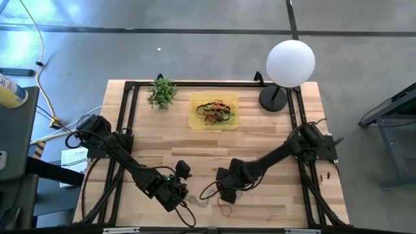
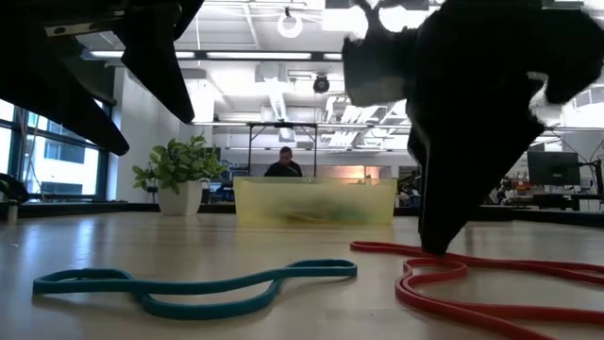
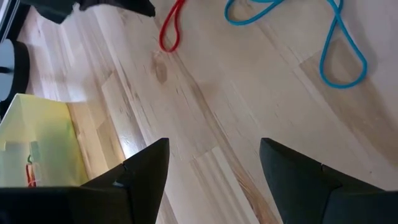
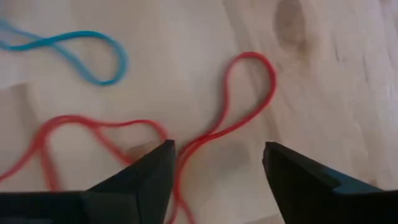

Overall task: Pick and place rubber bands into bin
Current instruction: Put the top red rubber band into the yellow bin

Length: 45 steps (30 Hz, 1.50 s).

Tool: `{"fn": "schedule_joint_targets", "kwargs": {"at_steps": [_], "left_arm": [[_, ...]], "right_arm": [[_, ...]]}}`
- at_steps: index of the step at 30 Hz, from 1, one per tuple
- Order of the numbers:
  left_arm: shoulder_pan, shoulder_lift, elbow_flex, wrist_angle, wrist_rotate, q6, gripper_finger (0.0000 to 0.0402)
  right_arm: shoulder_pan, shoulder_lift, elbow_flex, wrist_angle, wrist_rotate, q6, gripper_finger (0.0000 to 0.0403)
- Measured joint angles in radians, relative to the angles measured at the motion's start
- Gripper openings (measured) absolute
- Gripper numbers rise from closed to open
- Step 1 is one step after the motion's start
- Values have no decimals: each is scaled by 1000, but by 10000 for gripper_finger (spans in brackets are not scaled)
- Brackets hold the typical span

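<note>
Two dark jointed arms end in matte black, wedge-shaped tool fingers [image 4: 137, 180].

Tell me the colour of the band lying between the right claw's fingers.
Red. The rubber band loops on the wood ahead of the open right claw, clearest in the right wrist view.

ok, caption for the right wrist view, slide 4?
Open right gripper poised over a red rubber band on the wooden table, a blue band lying nearby.

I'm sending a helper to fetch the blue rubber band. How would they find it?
Start at the yellow bin at the table's far side, then come to the near edge. The blue rubber band lies flat beside the red rubber band, under the right gripper. It alone is blue.
</note>
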Motion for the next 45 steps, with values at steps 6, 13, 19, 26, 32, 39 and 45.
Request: {"fn": "schedule_joint_targets", "kwargs": {"at_steps": [6,13,19,26,32,39,45], "left_arm": [[0,0,0,0,0,0,238],[0,0,0,-3,-6,2,238],[0,0,0,-3,-8,2,238],[0,0,0,-5,-6,2,238],[0,0,0,-5,-4,2,238],[0,0,0,-4,-4,2,238],[0,0,0,-4,-4,2,238]], "right_arm": [[-10,11,0,-21,-1,71,237],[-11,11,0,13,-18,145,209],[-9,37,5,80,-46,151,179],[-10,70,7,43,-50,185,144],[-10,72,7,21,-47,194,114],[-10,73,6,7,-46,194,68],[-5,73,4,8,-38,175,23]]}}
